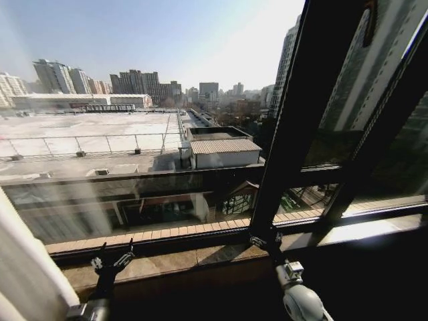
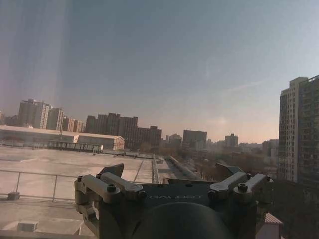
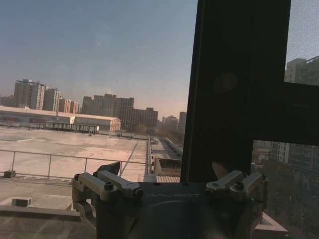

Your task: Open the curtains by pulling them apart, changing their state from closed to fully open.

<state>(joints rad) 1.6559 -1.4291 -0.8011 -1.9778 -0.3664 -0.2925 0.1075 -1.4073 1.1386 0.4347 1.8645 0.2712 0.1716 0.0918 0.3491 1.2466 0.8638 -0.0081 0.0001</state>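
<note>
Left pincer (image 1: pixel 112 256) and right pincer (image 1: pixel 266 239) low before window sill (image 1: pixel 200 254) — both spread, grasping nothing. Curtains (image 1: pixel 27 267) bunched at far left edge — glass uncovered, black window frame (image 1: pixel 301 114) right.

The window glass (image 1: pixel 120 134) closes off the way ahead, and the black window frame (image 1: pixel 294 120) stands just before the right end effector (image 1: pixel 263 239). Space lies free above the sill (image 1: pixel 200 257) between both end effectors. The curtains (image 1: pixel 27 267) crowd the far left, beside the left end effector (image 1: pixel 112 257).

Curtain (image 1: pixel 27 267) far left (window frame (image 1: pixel 294 114) right).
</note>
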